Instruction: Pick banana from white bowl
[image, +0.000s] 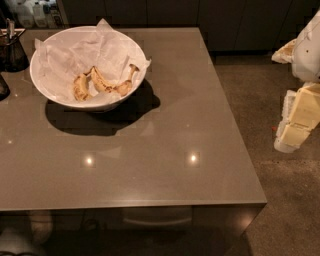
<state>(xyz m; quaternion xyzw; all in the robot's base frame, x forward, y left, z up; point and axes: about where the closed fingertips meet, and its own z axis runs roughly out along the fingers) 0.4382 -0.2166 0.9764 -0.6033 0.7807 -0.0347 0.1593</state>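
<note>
Approach step, reach not yet begun: gripper (286, 141) hangs off the surface's (165, 150) right edge, state open; next move must cross to banana (112, 87) in bowl (35, 75) near far-left corner.

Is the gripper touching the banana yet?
Apart. The camera view shows the gripper off the right side of the table, far from the banana lying in the white bowl.

Crumpled paper (70, 52) lines the glossy white bowl (92, 103); matt plastic claw (292, 134) hangs far right.
</note>
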